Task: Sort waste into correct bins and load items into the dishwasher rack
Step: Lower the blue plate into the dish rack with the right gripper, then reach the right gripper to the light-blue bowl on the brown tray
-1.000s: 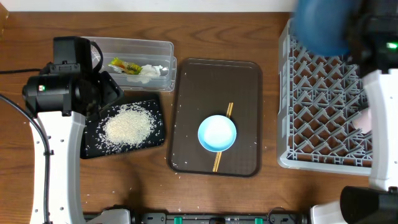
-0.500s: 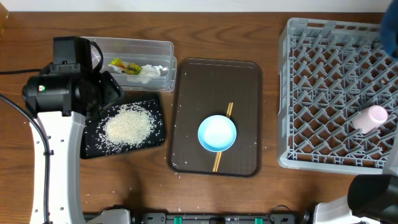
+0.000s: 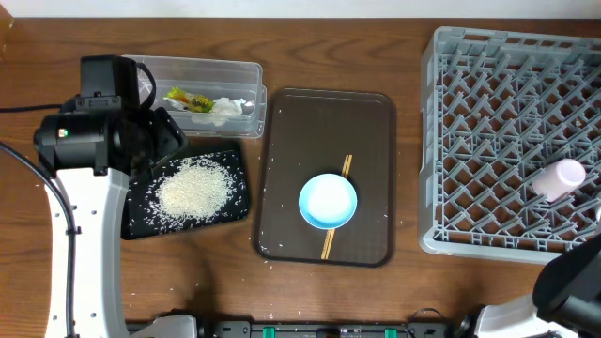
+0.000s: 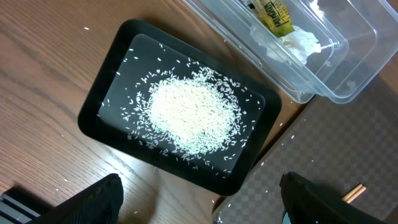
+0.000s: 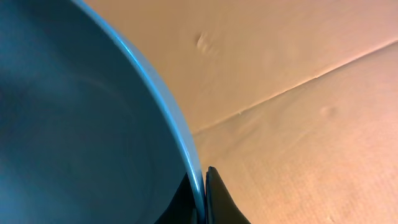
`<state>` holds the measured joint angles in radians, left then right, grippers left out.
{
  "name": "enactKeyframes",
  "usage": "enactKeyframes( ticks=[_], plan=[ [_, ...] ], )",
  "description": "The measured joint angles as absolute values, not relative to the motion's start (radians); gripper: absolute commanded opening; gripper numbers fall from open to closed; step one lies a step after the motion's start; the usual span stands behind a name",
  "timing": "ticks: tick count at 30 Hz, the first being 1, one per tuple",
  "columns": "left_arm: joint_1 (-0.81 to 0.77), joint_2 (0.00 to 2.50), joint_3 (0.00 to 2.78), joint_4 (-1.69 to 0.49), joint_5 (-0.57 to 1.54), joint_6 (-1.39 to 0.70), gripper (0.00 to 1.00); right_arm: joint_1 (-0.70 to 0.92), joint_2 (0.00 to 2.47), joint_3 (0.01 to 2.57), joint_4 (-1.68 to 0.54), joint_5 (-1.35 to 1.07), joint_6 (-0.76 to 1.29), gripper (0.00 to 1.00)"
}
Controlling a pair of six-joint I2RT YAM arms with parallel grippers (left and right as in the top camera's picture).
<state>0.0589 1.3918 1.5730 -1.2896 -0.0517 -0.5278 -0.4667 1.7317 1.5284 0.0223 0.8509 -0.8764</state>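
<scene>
The dark-blue plate [image 5: 74,124] fills the left of the right wrist view, its rim pinched between the jaws of the right gripper [image 5: 200,190] at bottom centre. The left gripper [image 4: 199,205] is held with jaws spread wide above the black tray [image 4: 109,93] of rice grains [image 4: 189,115]. A pink cup [image 3: 561,178] is seen at the right edge of the dishwasher rack [image 3: 488,141]. The pale-blue bowl [image 3: 328,201] is set on the brown serving tray [image 3: 291,141], mid-frame.

Your table [image 3: 376,47] is smooth wood with visible grain; the tub [image 4: 354,62] is clear glossy plastic and the black tray [image 4: 107,93] glints like polished plastic. The grey rack [image 3: 430,141] looks matt plastic, the brown serving tray [image 3: 291,141] finely textured, and the dark-blue plate [image 5: 74,124], seen very close, seems smoothly glazed.
</scene>
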Motion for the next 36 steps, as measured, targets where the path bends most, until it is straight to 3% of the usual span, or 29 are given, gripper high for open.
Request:
enactKeyframes(
  ticks=[7, 16, 18, 22, 25, 26, 31, 34, 36],
  plan=[
    [0.059, 1.392, 1.573, -1.29, -0.052, -0.528, 0.84, -0.52, 1.836, 1.485, 0.038, 0.873, -0.945, 0.01],
    [0.059, 1.392, 1.573, -1.29, -0.052, -0.527, 0.84, -0.519, 1.882, 1.485, 0.028, 0.902, -0.883, 0.01],
    [0.059, 1.392, 1.573, -1.29, -0.052, -0.528, 0.83, -0.518, 1.883, 1.485, 0.025, 0.91, -0.834, 0.15],
    [0.059, 1.392, 1.573, -1.291, -0.052, -0.528, 0.83, -0.499, 1.892, 1.485, 0.01, 0.909, -0.743, 0.21],
    [0.059, 1.392, 1.573, -1.293, -0.051, -0.528, 0.84, -0.469, 1.892, 1.485, 0.004, 0.889, -0.689, 0.49],
    [0.059, 1.392, 1.573, -1.295, -0.052, -0.528, 0.84, -0.46, 1.892, 1.485, 0.0, 0.882, -0.678, 0.54],
    [0.059, 1.392, 1.573, -1.298, -0.052, -0.528, 0.84, -0.411, 1.892, 1.485, -0.033, 0.816, -0.654, 0.64],
    [0.059, 1.392, 1.573, -1.298, -0.052, -0.528, 0.84, -0.401, 1.892, 1.485, -0.045, 0.796, -0.635, 0.86],
    [0.059, 1.392, 1.573, -1.298, -0.052, -0.528, 0.84, -0.401, 1.892, 1.485, -0.048, 0.795, -0.621, 0.94]
  ],
)
